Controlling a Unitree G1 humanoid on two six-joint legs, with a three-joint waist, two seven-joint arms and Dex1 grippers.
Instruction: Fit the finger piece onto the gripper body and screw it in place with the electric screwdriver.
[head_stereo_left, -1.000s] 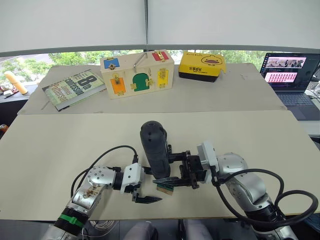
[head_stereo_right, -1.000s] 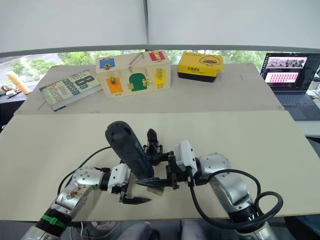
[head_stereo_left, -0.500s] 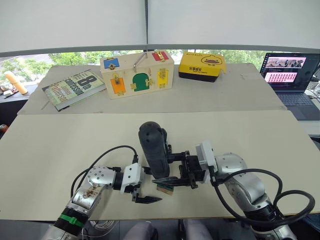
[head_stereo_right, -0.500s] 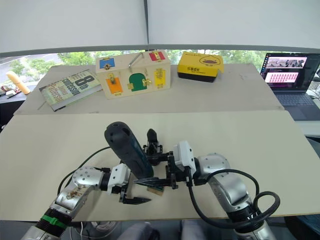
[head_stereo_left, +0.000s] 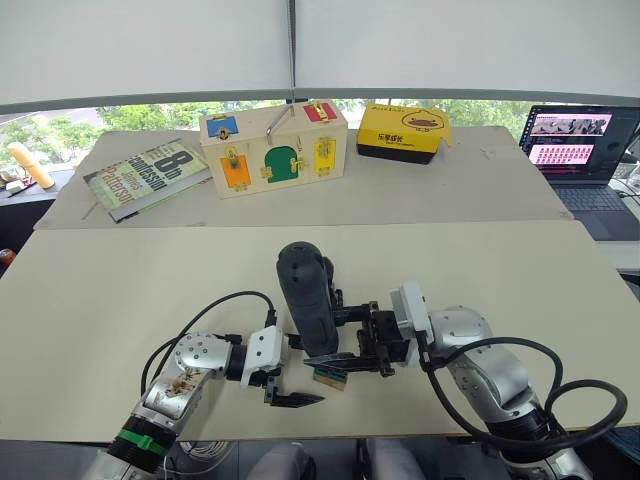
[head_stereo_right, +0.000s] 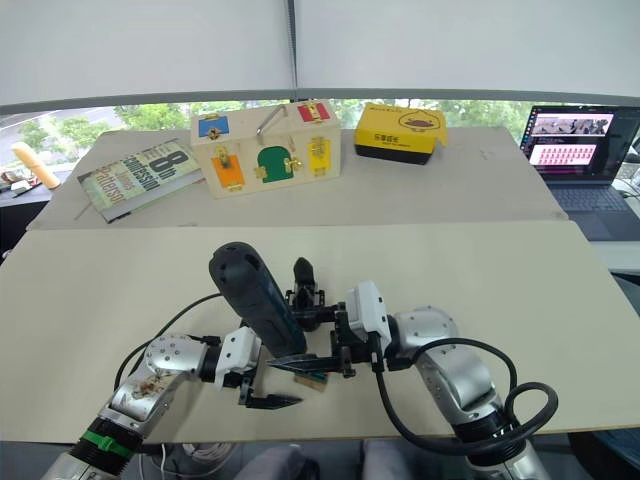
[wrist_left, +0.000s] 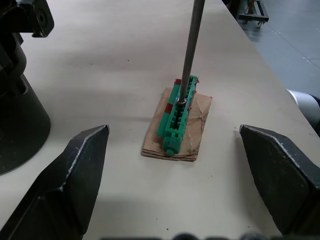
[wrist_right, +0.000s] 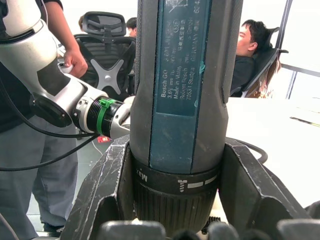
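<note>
left tool (head_stereo_left: 283, 385) fingers apart, empty, low over the surface (head_stereo_left: 120, 300) | green holder (wrist_left: 176, 117) on its card lay just ahead of it, bit seated in it | right tool (head_stereo_left: 372, 343) clamped on the screwdriver (head_stereo_left: 306, 300), upright | advice: press straight down, no tilt

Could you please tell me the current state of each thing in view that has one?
electric screwdriver: upright, bit tip in the green strip.
right gripper: shut on the electric screwdriver.
left gripper: open, empty, astride the green strip.
gripper body: standing, finger pointing up.
laptop: open, screen lit.
</note>
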